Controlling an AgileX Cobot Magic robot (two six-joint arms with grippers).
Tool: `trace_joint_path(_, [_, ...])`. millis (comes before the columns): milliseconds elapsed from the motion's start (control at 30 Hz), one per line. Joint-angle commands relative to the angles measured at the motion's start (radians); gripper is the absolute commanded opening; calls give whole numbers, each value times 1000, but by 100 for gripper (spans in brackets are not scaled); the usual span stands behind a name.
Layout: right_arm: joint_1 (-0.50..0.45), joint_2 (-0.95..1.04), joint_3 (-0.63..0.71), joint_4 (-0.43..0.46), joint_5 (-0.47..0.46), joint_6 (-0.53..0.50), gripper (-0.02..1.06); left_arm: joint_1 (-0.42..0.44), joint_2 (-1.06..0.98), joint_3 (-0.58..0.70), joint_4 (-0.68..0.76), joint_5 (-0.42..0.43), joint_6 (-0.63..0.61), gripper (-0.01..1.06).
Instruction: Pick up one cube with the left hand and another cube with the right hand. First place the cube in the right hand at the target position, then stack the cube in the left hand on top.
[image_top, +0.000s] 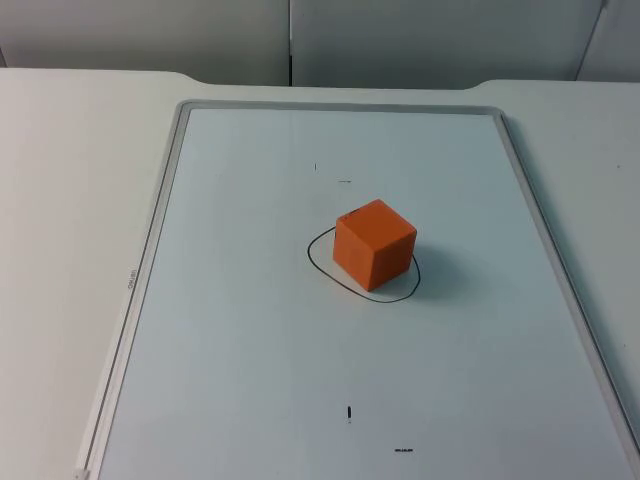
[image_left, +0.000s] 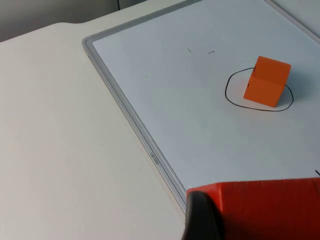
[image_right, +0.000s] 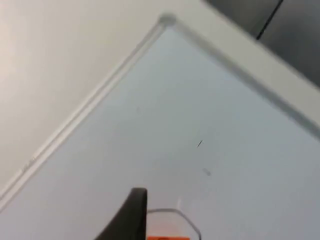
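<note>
An orange cube (image_top: 373, 243) stands on the whiteboard inside a hand-drawn black ring (image_top: 316, 262), a little toward the ring's far side. The left wrist view shows the same cube (image_left: 267, 81) in its ring (image_left: 227, 92), well ahead of my left gripper (image_left: 255, 220). That gripper is shut on a second, red-orange cube (image_left: 265, 207), with one black finger (image_left: 200, 220) pressed to the cube's side, above the board's near-left area. My right gripper (image_right: 134, 215) moves fast, high up and well away from the ring, and the top edge of the orange cube (image_right: 167, 237) just shows in its view.
The whiteboard has a grey frame (image_top: 160, 230) and lies on the white table. Small pen marks (image_top: 349, 411) dot its surface. The grey partition wall (image_top: 400, 40) closes the far side. Bare table (image_left: 60, 140) lies left of the board.
</note>
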Motion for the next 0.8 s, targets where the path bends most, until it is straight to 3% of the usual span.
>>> trace_joint_path(0, [-2,-125,-8,4,12,-37,103,-7,-8,2,-2,-11,-6,19])
trace_joint_path(367, [-2,-554,8,18,148,-140,103,-7,-8,2,0,-11,-6,19])
trace_joint_path(567, [-2,-820,249,61,50,-171,103,-7,-8,2,0,-13,-6,19])
trace_joint_path(767, [-2,-1059,524,63,-48,-109,103,-7,-8,2,18,-22,-4,19])
